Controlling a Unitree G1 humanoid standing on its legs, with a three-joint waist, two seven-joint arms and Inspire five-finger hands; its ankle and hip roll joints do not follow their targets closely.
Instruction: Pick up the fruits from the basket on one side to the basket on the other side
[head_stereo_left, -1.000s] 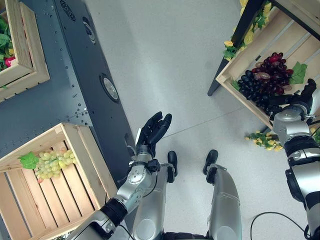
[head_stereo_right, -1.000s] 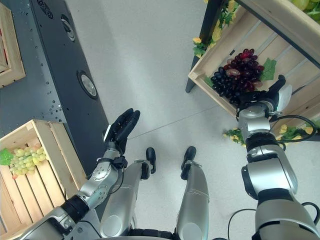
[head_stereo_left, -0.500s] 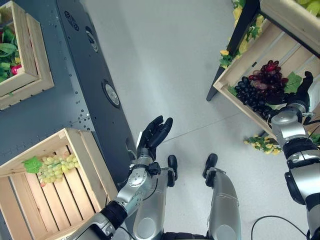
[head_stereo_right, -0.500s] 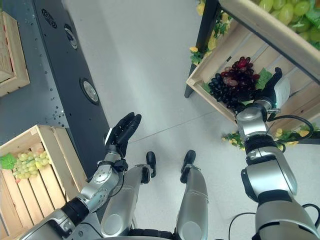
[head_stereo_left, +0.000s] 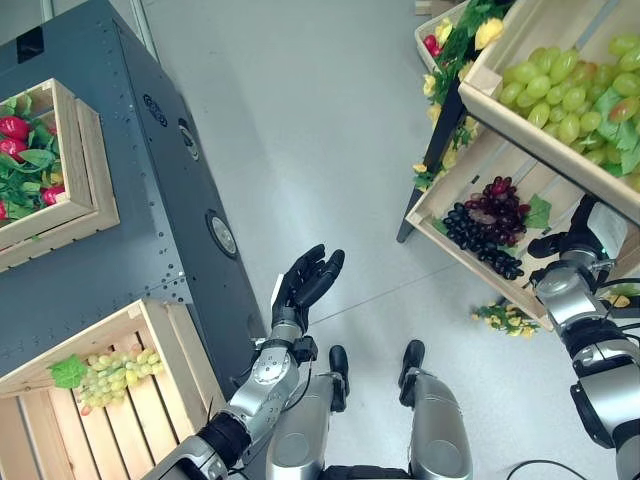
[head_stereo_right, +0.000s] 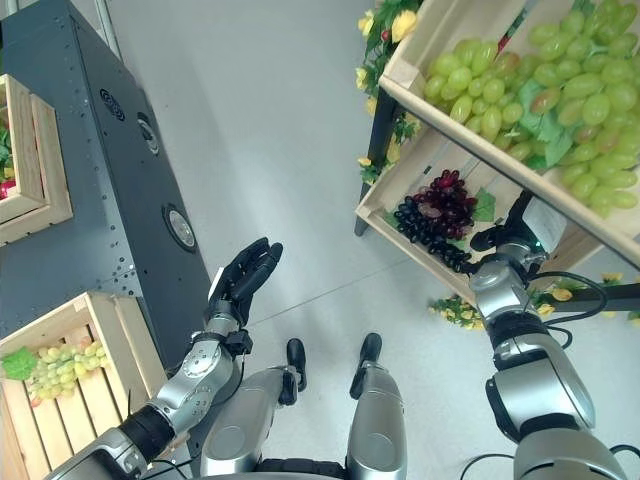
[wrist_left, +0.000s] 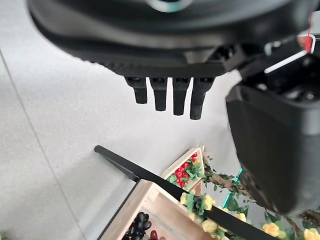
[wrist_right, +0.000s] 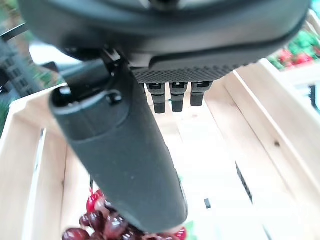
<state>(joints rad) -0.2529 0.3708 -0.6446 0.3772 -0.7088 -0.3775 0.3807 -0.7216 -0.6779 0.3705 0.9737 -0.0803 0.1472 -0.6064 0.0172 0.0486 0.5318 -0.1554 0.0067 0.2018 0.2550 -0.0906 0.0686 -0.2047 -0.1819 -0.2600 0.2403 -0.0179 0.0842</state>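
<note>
A bunch of dark purple and red grapes (head_stereo_left: 487, 220) lies in the lower wooden crate (head_stereo_left: 432, 205) of the shelf on the right. My right hand (head_stereo_left: 575, 238) hovers inside that crate, just right of the bunch, open and holding nothing. In the right wrist view its straight fingers (wrist_right: 172, 97) point over bare slats, and the grapes (wrist_right: 102, 222) show by the thumb (wrist_right: 120, 155). My left hand (head_stereo_left: 305, 282) is raised over the floor in the middle, open and empty. At the lower left stands a wooden crate (head_stereo_left: 165, 345) with green grapes (head_stereo_left: 115, 365) in it.
An upper shelf crate (head_stereo_left: 480, 75) holds many green grapes (head_stereo_left: 570, 85). A dark grey cabinet (head_stereo_left: 130, 200) carries the left crates, one of them with strawberries (head_stereo_left: 20, 150). Yellow flowers (head_stereo_left: 505, 318) wind around the shelf's black legs (head_stereo_left: 425, 180).
The whole view has shifted, bringing the upper shelf crate in. My right hand has drawn a little away from the dark grapes. The left hand keeps its pose.
</note>
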